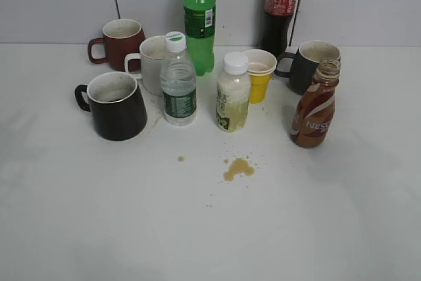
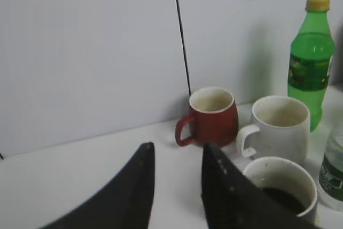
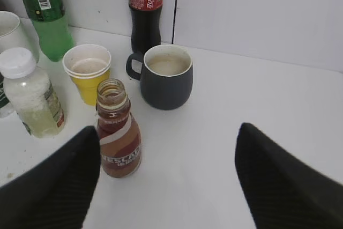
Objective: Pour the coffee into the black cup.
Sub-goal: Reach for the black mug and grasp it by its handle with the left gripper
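The coffee bottle [image 1: 316,106], brown with a swirl label and no cap, stands upright at the right of the table. The right wrist view shows it [image 3: 119,143] just beside the left finger of my right gripper [image 3: 169,132], which is wide open and empty. The black cup [image 1: 117,106] stands at the left. In the left wrist view its rim [image 2: 278,164] shows at lower right with a pale inside. My left gripper [image 2: 177,151] is open and empty, to the left of the cup. Neither gripper shows in the exterior view.
Behind stand a dark red mug [image 1: 122,43], a white mug [image 1: 151,64], a green bottle [image 1: 199,21], a cola bottle [image 1: 279,11] and a dark grey mug [image 1: 309,64]. In the middle stand a water bottle [image 1: 178,83], a white-capped bottle [image 1: 233,97] and a yellow cup [image 1: 260,77]. A brown spill [image 1: 238,169] lies in front.
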You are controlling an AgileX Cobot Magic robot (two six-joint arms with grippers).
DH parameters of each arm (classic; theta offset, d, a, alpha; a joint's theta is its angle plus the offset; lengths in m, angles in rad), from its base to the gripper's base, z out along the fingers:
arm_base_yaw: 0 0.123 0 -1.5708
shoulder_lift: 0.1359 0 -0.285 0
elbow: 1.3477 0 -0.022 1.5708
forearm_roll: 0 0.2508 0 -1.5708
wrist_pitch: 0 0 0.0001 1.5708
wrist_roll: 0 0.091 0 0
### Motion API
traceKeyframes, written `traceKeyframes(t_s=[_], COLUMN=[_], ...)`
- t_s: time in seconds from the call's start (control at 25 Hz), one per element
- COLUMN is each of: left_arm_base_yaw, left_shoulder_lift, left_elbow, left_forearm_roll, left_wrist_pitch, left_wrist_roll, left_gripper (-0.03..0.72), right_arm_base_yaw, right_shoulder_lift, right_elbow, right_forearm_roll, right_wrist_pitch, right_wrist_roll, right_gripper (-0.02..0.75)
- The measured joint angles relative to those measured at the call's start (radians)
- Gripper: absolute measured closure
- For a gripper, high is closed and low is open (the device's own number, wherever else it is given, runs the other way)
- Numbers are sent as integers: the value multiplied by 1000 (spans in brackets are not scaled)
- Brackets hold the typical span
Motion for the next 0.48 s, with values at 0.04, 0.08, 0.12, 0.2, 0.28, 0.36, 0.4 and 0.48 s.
traceKeyframes(t_s=[0.04,0.08,0.12,0.2,0.28,0.36,0.4,0.48], left_arm_base_yaw=[0,0,0,0,0,0,0,0], left_shoulder_lift=[49,110,171,282,396,490,536,612], left_elbow=[0,0,0,0,0,0,0,1], left_forearm_roll=[-9,-20,-25,-31,-33,-33,-35,-35], left_wrist_pitch=[-30,-58,-90,-158,-235,-324,-366,-434], left_wrist_roll=[0,0,0,0,0,-9,-16,-26], left_gripper=[449,449,449,449,449,449,449,449], right_arm_base_yaw=[0,0,0,0,0,0,0,0], right_shoulder_lift=[23,45,69,117,165,205,225,260], right_elbow=[0,0,0,0,0,0,0,0], right_forearm_roll=[8,21,29,46,47,48,46,37], right_wrist_pitch=[-24,-40,-97,-158,-223,-280,-304,-341], right_wrist_roll=[1,1,2,8,24,43,47,50], right_gripper=[151,151,151,151,152,152,152,152])
